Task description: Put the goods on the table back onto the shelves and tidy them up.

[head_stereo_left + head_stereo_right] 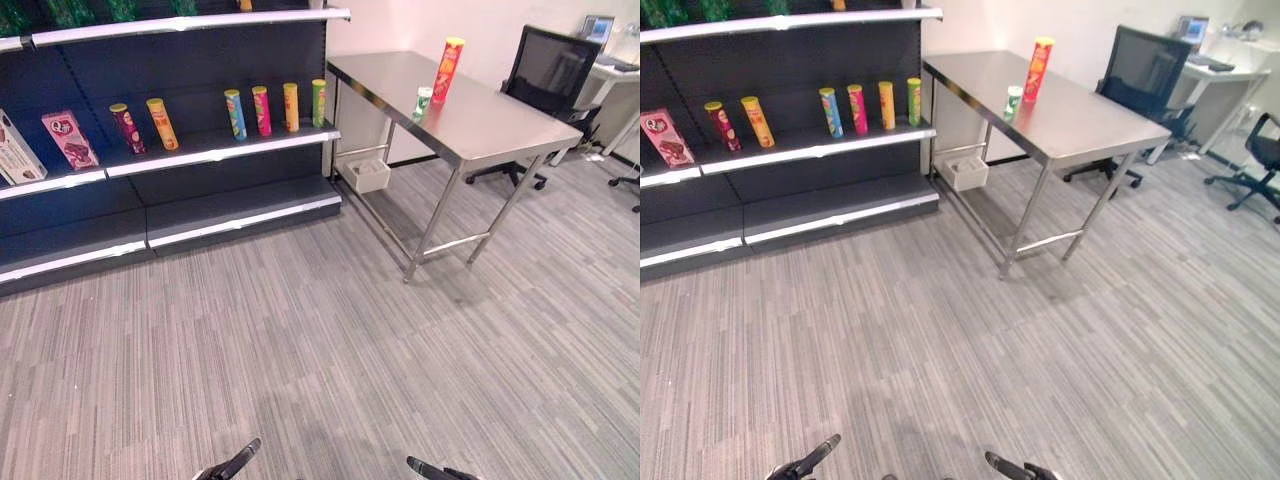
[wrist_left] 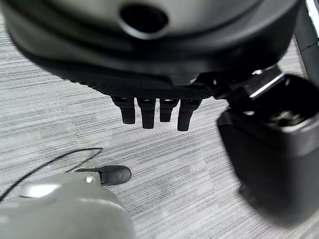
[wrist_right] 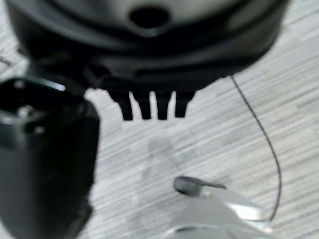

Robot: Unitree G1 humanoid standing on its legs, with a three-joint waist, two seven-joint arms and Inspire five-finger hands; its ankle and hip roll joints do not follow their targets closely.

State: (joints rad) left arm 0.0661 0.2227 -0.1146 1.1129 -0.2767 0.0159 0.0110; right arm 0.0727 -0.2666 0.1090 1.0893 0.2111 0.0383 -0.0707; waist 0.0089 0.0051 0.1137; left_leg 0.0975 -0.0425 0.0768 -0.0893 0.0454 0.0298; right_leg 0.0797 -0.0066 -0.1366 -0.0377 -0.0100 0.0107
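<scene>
On the steel table (image 1: 500, 125) stand the goods I am to put back: a tall red crisp tube (image 1: 447, 70) upright near the far edge, and a short green-and-white can (image 1: 423, 103) just beside it on the side nearer the shelves, the two close but apart. The table stands just past the right end of the dark shelving unit (image 1: 240, 205), with a small white box (image 1: 368, 175) on the floor under the table's shelf-side end. On the middle shelf four crisp tubes stand upright in a row: blue (image 1: 235, 114), pink (image 1: 261, 110), yellow (image 1: 291, 107) and green (image 1: 319, 102). Further left along the same shelf, a maroon tube (image 1: 127, 128) and an orange tube (image 1: 162, 124) lean a little, and left of them a pink carton (image 1: 70, 140) and a white carton (image 1: 15, 150) are tilted. A black office chair (image 1: 545, 80) stands behind the table's far end. My left hand (image 2: 154, 112) hangs low over the grey carpet (image 1: 330, 340), well away from table and shelves, fingers straight and side by side, holding nothing. My right hand (image 3: 149, 104) hangs the same way, fingers straight in a row, thumb apart, nothing in it.
</scene>
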